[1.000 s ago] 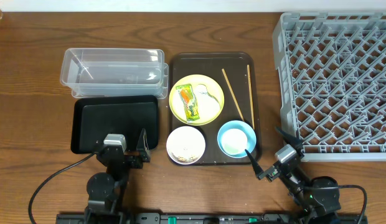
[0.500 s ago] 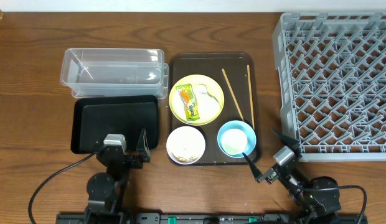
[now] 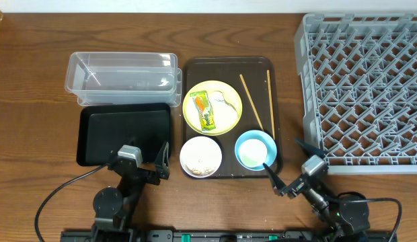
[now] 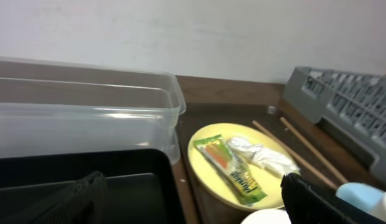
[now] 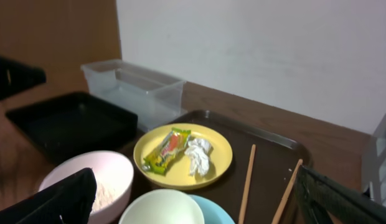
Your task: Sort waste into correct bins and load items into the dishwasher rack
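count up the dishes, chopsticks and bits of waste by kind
plates: 1, yellow-green plate
bowls: 2, white bowl, light blue bowl
cups: 1, small white cup in the blue bowl
chopsticks: 2
waste: 3, wrapper, white scrap, rice heap
total: 9

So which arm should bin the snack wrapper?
Left, probably: the left gripper sits open by the black tray and clear tub; the right gripper is beyond the blue bowl, beside the dishwasher rack.
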